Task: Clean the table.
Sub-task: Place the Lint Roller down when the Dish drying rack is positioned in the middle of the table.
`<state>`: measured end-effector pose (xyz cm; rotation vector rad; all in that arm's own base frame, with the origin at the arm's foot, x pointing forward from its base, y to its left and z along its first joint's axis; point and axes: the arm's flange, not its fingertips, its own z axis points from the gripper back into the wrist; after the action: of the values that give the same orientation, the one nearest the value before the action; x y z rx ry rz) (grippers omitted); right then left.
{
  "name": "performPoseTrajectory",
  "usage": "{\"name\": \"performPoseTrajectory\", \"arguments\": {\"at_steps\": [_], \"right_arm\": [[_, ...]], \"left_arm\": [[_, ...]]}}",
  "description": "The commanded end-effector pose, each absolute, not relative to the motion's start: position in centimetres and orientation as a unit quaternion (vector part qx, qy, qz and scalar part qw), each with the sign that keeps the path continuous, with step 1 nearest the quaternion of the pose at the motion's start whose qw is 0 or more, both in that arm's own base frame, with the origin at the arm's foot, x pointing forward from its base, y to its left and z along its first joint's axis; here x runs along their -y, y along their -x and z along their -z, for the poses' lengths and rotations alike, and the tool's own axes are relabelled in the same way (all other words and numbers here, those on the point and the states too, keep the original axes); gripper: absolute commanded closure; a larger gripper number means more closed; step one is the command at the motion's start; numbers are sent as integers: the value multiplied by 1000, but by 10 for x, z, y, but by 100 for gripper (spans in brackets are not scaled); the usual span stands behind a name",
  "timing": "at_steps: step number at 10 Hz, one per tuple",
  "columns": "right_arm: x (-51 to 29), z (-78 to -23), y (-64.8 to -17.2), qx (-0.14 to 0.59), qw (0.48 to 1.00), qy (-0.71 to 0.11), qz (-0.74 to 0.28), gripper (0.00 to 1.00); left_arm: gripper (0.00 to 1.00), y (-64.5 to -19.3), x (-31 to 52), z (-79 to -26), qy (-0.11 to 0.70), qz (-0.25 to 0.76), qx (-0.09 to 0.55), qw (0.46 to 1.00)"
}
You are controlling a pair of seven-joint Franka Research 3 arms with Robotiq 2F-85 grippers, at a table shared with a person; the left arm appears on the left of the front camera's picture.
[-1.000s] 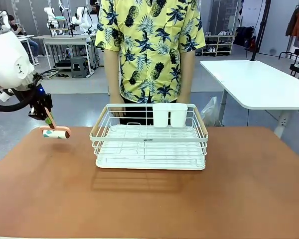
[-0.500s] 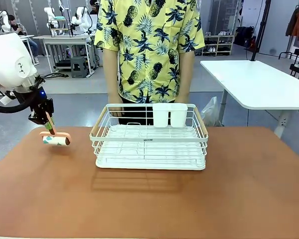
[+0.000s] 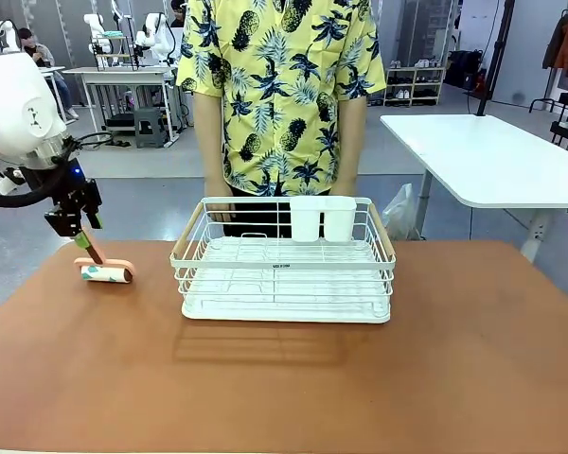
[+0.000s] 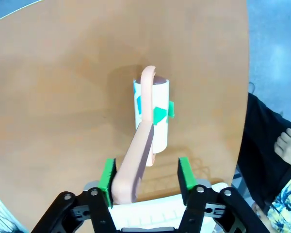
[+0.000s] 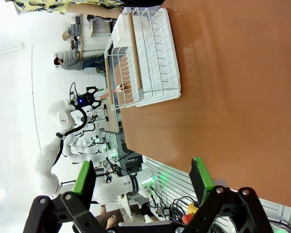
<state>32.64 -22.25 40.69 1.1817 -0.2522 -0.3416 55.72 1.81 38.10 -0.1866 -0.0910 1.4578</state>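
Note:
A lint roller (image 3: 106, 273) with a peach handle and a white, green-patterned roll lies on the far left of the reddish-brown table (image 3: 284, 378). My left gripper (image 3: 71, 219) is around the handle's upper end. In the left wrist view the left gripper (image 4: 145, 174) is open: the handle of the lint roller (image 4: 153, 111) leans against one green pad and stands apart from the other. The roll rests on the table (image 4: 63, 73). My right gripper (image 5: 141, 174) is open and holds nothing, above the table (image 5: 223, 97).
A white wire dish rack (image 3: 284, 270) with two white cups at its back stands mid-table, also in the right wrist view (image 5: 145, 58). A person in a yellow patterned shirt (image 3: 284, 95) stands right behind it. A white table (image 3: 492, 156) is at the far right.
The left gripper lowered the lint roller from the air onto the table and opened its jaws; its grip on the handle is gone. The rack and person stayed put.

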Motion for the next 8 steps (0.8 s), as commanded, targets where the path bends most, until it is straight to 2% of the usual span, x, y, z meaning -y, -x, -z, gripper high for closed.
{"name": "performPoseTrajectory", "arguments": {"at_steps": [1,4,6,7,8], "right_arm": [[221,-411,-324,118,807,-556,161,0],[221,-411,-324,118,807,-556,161,0],[221,-411,-324,118,807,-556,161,0],[221,-411,-324,118,807,-556,161,0],[221,-411,-324,118,807,-556,161,0]], "left_arm": [[0,-544,-14,-409,50,-679,25,732],[0,-542,-19,-448,19,-701,43,711],[0,-548,-26,-469,44,-687,23,725],[0,-566,-45,-475,29,-652,15,758],[0,-542,-24,-466,42,-692,41,719]]}}
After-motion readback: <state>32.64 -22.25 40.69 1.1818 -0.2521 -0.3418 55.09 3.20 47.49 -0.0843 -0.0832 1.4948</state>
